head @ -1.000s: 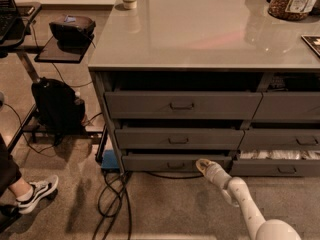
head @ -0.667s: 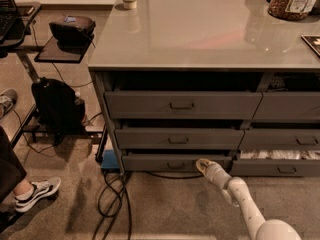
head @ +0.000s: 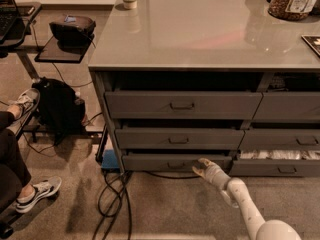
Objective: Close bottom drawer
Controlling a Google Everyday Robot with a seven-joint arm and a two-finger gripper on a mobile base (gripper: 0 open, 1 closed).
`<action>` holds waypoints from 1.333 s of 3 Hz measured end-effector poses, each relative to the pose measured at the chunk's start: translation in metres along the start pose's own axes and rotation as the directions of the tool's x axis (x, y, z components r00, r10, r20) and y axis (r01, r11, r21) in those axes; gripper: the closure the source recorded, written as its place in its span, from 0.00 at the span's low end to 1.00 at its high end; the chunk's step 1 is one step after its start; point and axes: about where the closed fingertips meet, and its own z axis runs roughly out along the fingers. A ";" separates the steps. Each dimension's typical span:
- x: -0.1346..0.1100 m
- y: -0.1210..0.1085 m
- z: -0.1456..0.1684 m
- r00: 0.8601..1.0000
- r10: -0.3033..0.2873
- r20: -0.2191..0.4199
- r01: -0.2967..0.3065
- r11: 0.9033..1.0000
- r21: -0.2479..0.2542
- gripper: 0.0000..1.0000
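Observation:
The bottom drawer (head: 150, 162) is the lowest wide dark grey drawer on the left side of the cabinet. Its low flat front has a small pull handle (head: 176, 165) at the centre. It stands only slightly out from the cabinet; its inside is hidden. My gripper (head: 200, 168) is at the end of the white arm coming from the lower right. It sits at the drawer front, just right of the handle, touching or nearly touching it.
Two taller drawers (head: 180, 105) sit above. A right-hand drawer (head: 280, 155) shows white packets. Cables (head: 112, 194) lie on the floor at the cabinet's left corner. A seated person's feet (head: 37, 191) and a black bag (head: 57, 106) are at left. A cup and jar stand on the countertop (head: 200, 29).
The gripper has stayed at the bottom drawer's front. The drawer shows no clear movement. The person's foot at left has lifted and shifted.

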 end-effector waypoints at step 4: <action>0.035 -0.163 -0.233 0.906 -0.224 -0.359 0.302 0.937 0.178 0.00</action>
